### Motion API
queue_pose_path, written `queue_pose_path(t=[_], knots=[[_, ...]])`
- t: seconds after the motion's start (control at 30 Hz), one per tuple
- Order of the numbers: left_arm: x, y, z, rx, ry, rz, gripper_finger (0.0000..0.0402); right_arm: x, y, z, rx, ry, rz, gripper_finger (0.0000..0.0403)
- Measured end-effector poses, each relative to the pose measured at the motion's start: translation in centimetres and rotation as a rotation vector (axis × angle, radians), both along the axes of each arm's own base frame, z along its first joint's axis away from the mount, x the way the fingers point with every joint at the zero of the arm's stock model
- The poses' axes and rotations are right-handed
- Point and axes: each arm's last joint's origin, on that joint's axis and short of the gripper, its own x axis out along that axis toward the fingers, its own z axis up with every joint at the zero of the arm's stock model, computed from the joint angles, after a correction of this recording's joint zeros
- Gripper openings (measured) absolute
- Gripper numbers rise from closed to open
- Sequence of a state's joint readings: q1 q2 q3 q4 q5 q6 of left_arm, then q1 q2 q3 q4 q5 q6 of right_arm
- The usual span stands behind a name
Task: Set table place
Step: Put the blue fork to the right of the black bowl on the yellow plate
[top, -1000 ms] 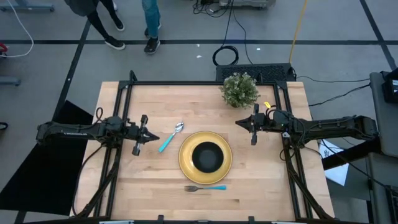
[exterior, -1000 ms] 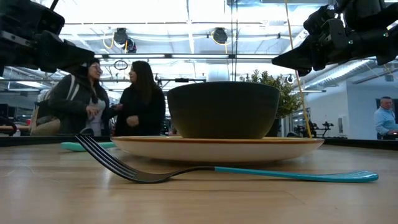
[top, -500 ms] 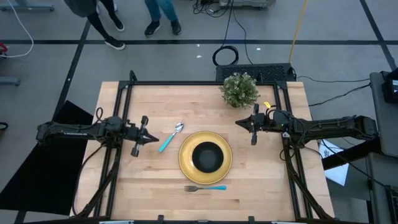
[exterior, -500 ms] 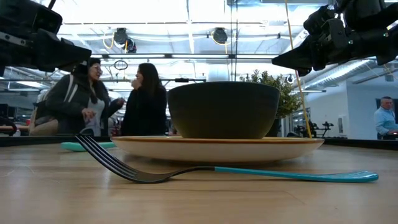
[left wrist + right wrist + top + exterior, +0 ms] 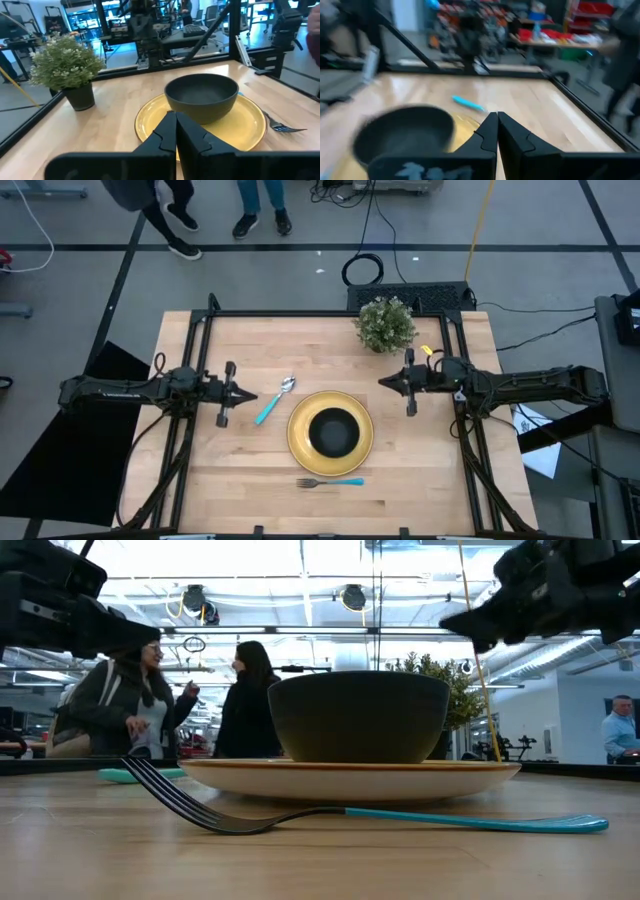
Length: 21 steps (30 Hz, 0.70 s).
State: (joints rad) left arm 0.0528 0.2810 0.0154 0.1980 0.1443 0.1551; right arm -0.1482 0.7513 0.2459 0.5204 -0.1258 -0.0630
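Low view catches two people chatting behind; high view shows only legs. Yellow plate (image 5: pixel 330 433) mid-table (image 5: pixel 250 490), black bowl (image 5: pixel 332 431) on it, fork (image 5: pixel 330 481) and spoon (image 5: pixel 274 399) beside. Left gripper (image 5: pixel 254 396) and right gripper (image 5: pixel 381 381) both pinched together, empty.

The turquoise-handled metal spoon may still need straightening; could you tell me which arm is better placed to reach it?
Probably the left. The left gripper hovers just beside the turquoise-handled metal spoon, while the right gripper sits across the round yellow plate, nearer the small green potted plant.
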Motion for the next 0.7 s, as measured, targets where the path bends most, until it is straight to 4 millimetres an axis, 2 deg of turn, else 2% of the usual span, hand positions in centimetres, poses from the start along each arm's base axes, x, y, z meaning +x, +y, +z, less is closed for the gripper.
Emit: queue_pose_path(t=[0.17, 0.47, 0.7], knots=[[0.0, 0.1, 0.0, 0.000, 0.000, 0.019, 0.0003, 0.0, 0.6, 0.8, 0.016, -0.086, 0.126, 0.0000], [0.0, 0.1, 0.0, 0.000, -0.001, 0.028, 0.0017, 1.1, 2.8, 2.5, -0.039, -0.115, 0.264, 0.0000], [0.0, 0.2, 0.0, -0.001, -0.001, 0.079, 0.0003, 2.9, 3.8, 2.8, -0.036, -0.069, 0.267, 0.0000]])
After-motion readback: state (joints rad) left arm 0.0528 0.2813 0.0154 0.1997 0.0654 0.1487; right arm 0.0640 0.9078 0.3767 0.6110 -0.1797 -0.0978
